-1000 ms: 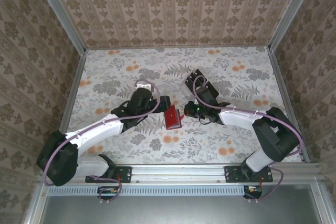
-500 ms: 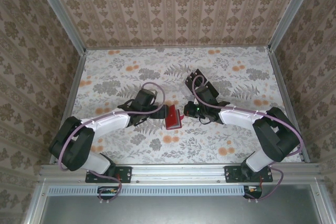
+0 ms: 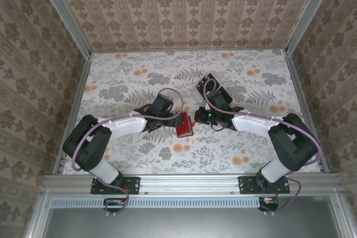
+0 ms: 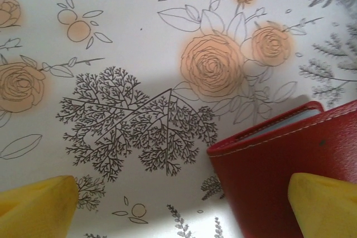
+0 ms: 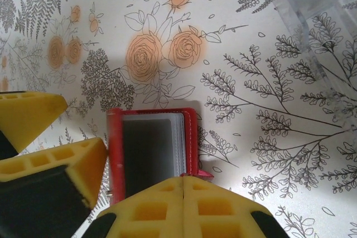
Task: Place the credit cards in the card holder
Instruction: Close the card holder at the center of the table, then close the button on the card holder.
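The red card holder (image 5: 189, 137) lies open on the floral table, one cover (image 5: 114, 154) standing up on its left. A dark credit card (image 5: 146, 154) sits in its clear sleeve. My right gripper (image 5: 184, 181) is shut, its tips pressed together over the holder's near edge, beside a small red tab (image 5: 205, 175). I cannot tell whether it pinches the tab. My left gripper (image 4: 178, 215) is open, and the holder's red cover (image 4: 279, 165) reaches in by its right fingertip (image 4: 326, 204). From above, the holder (image 3: 183, 124) sits between the left gripper (image 3: 176, 119) and the right gripper (image 3: 197, 117).
A clear acrylic slotted rack (image 5: 312, 4) stands just beyond the right gripper; from above the rack (image 3: 215, 89) looks dark. Patterned walls close in the table (image 3: 122, 76) at the left, back and right. An aluminium rail (image 3: 189, 181) runs along the near edge.
My left arm has come down, bringing its open gripper up against the card holder. The right arm and the holder have stayed in place.
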Controlling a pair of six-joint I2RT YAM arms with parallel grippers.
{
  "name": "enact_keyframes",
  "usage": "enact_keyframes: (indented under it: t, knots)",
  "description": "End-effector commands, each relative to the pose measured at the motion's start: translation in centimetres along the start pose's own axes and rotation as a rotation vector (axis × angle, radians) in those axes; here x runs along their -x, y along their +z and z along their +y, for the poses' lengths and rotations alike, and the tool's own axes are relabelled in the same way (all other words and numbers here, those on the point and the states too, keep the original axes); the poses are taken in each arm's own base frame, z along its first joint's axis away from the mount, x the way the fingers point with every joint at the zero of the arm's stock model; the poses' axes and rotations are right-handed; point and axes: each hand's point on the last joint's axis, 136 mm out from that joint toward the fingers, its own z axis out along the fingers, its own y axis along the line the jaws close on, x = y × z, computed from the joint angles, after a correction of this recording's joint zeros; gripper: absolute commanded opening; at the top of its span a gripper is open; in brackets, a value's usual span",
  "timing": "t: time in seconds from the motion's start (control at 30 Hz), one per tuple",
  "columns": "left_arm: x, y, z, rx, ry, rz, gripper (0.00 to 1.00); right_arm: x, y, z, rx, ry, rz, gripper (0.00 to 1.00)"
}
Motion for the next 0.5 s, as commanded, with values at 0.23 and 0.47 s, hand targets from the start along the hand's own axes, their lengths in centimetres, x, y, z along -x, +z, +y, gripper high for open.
enact_keyframes:
  t: [0.23, 0.47]
  knots:
    - [-2.1, 1.5, 2.1, 0.212, 0.066, 0.071, 1.0, 0.2, -0.1, 1.8, 0.05, -0.029, 0.031, 0.0]
    - [-2.9, 1.7, 2.2, 0.215, 0.053, 0.078, 1.0, -0.4, 0.5, 3.2, 0.081, -0.052, 0.07, 0.0]
